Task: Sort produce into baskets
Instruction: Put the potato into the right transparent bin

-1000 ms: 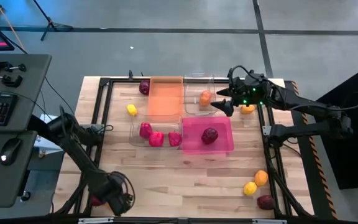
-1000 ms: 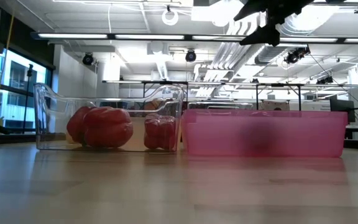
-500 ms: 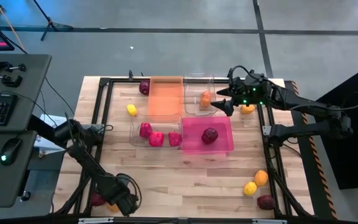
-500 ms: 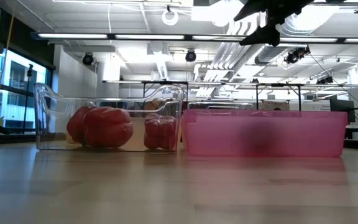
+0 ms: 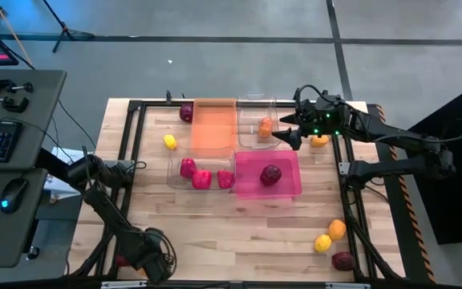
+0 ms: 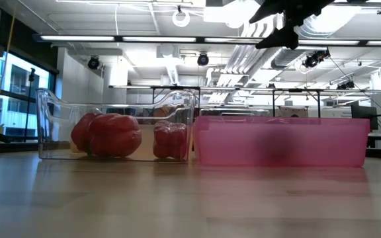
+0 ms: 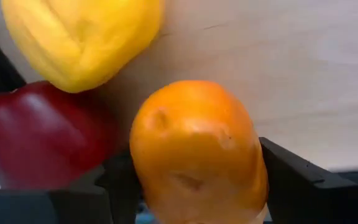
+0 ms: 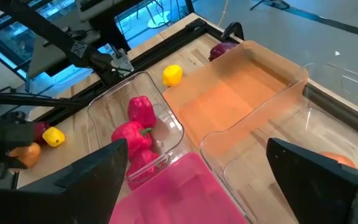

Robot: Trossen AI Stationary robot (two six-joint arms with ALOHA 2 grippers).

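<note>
The left pincer [image 5: 152, 258] sits at the near left corner of the wooden desk [image 5: 215, 229], its fingers [image 7: 303, 180] flanking a smooth orange toy fruit [image 7: 197, 152]; contact cannot be confirmed. A yellow pepper-like piece [image 7: 82, 37] and a red pepper-like piece [image 7: 39, 140] lie just beside it. The right pincer [image 5: 289, 128] hangs spread above the clear plastic bin [image 5: 255, 108].

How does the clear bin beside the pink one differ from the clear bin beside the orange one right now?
The clear bin beside the pink bin holds three red peppers; the clear bin beside the orange bin holds a single orange fruit. The first sits nearer the left arm, the second under the right claw. Both are colourless and rectangular.
</note>
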